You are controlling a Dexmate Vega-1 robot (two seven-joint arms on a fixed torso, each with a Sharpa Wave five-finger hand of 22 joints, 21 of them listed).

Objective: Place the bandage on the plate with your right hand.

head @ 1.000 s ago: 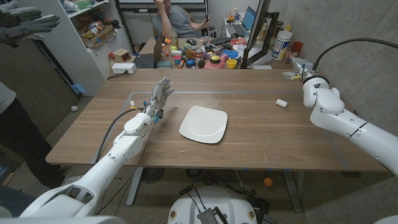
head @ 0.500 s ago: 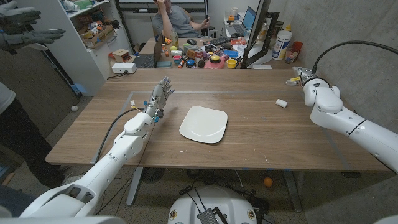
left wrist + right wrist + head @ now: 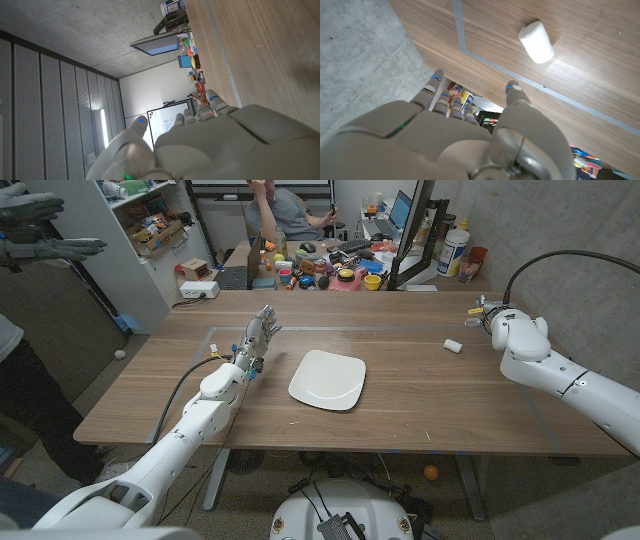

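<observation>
A small white bandage roll (image 3: pixel 453 345) lies on the wooden table toward its far right; it also shows as a white cylinder (image 3: pixel 536 42) in the right wrist view. My right hand (image 3: pixel 486 313) hovers open a little beyond and to the right of the roll, not touching it, fingers (image 3: pixel 438 76) apart. A white square plate (image 3: pixel 328 379) sits bare at the table's middle. My left hand (image 3: pixel 258 335) stands open left of the plate with its fingers reaching away from me; its back (image 3: pixel 220 145) shows in the left wrist view.
A strip of tape (image 3: pixel 400 330) runs across the far part of the table. Beyond the far edge stand a cluttered desk with toys (image 3: pixel 330 275) and bottles (image 3: pixel 453 250). A person sits behind it; another person's gloved hands (image 3: pixel 40 225) reach in at the upper left.
My right arm has come down toward the table, hand nearer the bandage roll's far side. The gloved hands at upper left shifted slightly. My left hand is still.
</observation>
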